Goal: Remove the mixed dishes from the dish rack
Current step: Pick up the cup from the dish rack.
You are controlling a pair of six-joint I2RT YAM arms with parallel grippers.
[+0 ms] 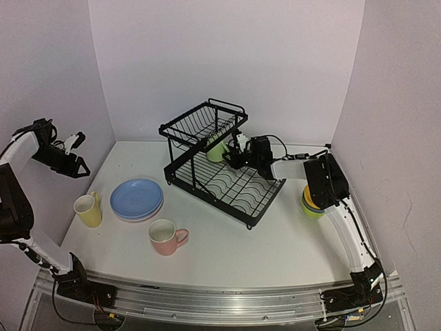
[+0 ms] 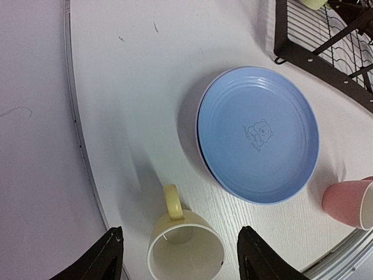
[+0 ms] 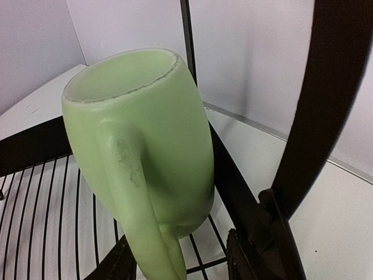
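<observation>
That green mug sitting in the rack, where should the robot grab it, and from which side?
Probably by the handle, coming in level from the rack's open right side. The green mug's handle faces the right tool there, and the upper basket crowds the space above, so a straight-down reach looks blocked.

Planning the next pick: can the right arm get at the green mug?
Probably yes: the right hand is at the green mug, fingers open either side of its handle. A bar of the rack stands close beside it.
</observation>
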